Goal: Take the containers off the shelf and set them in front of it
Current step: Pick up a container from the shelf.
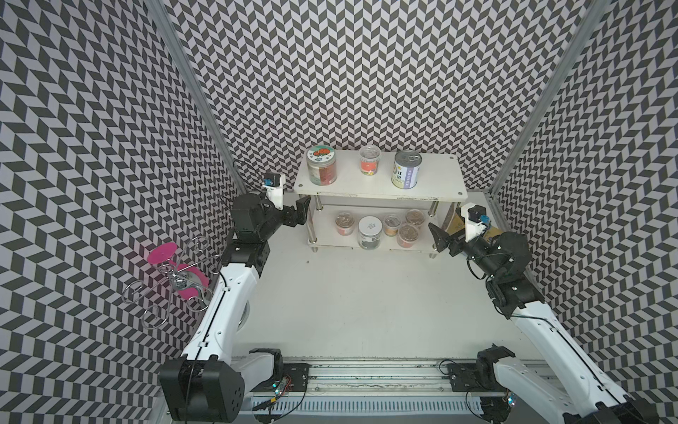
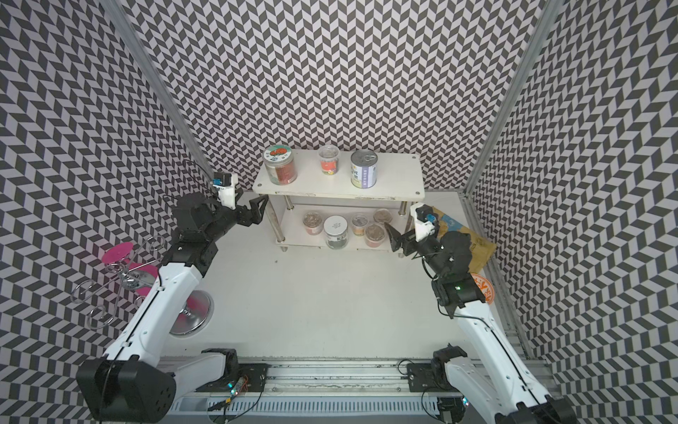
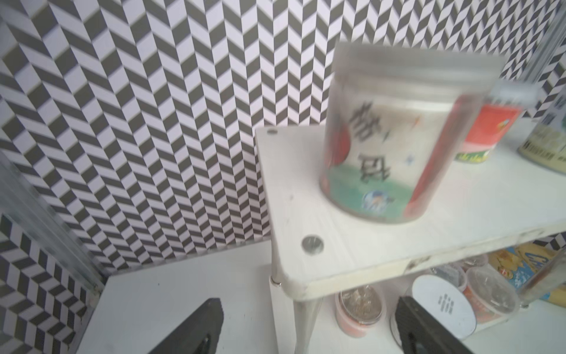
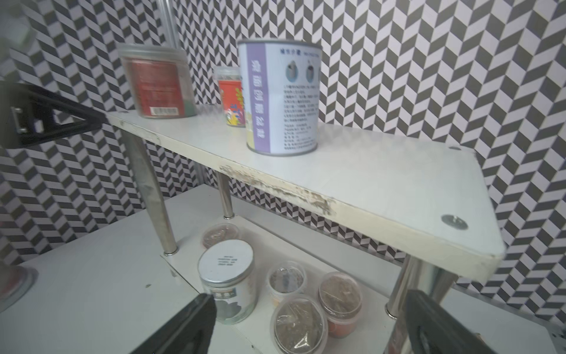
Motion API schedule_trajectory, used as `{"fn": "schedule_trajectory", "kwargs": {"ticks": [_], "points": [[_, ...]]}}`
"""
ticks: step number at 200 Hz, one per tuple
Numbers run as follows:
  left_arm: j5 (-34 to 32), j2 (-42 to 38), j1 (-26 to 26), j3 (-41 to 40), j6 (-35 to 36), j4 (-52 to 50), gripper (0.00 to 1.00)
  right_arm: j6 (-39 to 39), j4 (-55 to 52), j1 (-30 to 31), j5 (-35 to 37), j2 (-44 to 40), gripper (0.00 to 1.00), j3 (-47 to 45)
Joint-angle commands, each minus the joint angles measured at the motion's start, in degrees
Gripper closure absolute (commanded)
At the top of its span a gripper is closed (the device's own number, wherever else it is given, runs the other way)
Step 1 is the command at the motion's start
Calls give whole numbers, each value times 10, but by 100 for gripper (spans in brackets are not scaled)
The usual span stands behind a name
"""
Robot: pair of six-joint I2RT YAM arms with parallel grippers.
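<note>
Far to the left of the shelf (image 1: 433, 187) stands a wire stand with pink discs (image 1: 172, 271). It is not part of the job. The left claw (image 1: 300, 213) hangs just beside the shelf's left end, a little under the top board. Its jaws are wide apart and hold nothing.

All eight containers are on the shelf and none is in front of it. So the job looks to be at its start, with the claws reaching for a first one. On the top board, from the left end, stand a big red-label jar (image 1: 322, 165), a small red cup (image 1: 370, 160) and a tin can (image 1: 406, 169). On the bottom board sit a white-lid jar (image 1: 370, 232) and four little film-topped cups (image 1: 408, 235), packed close.

The right claw (image 1: 440, 238) hangs low by the shelf's right front leg. Its jaws are wide apart too, and empty.

Next, I think the left claw must rise above the top board to go around the big red-label jar. The right claw must slip past the chrome leg and under the top board to reach a cup. The close-packed cups could get bumped. A chips bag (image 2: 458, 235) and an orange bowl (image 2: 484, 288) lie off the shelf's right end, near the right arm.
</note>
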Motion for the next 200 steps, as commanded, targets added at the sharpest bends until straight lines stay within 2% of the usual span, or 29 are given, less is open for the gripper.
{"fn": "schedule_trajectory", "kwargs": {"ticks": [1,27,63,101,145,200], "points": [[-12,10,-18,61,5,-44,2,10,-90,-1,-111,-4,0,51],[-21,76,-42,168,33,-107,0,-1,-163,-2,-155,1,1,90],[-55,136,-78,262,44,-133,0,10,-168,-1,-153,-22,0,89],[-67,210,-90,368,35,-179,0,17,-181,-1,-147,-27,0,103],[-53,243,-98,400,22,-182,0,25,-201,-1,-185,-17,0,136],[-47,255,-103,414,28,-169,4,27,-194,-1,-178,-11,0,144]]}}
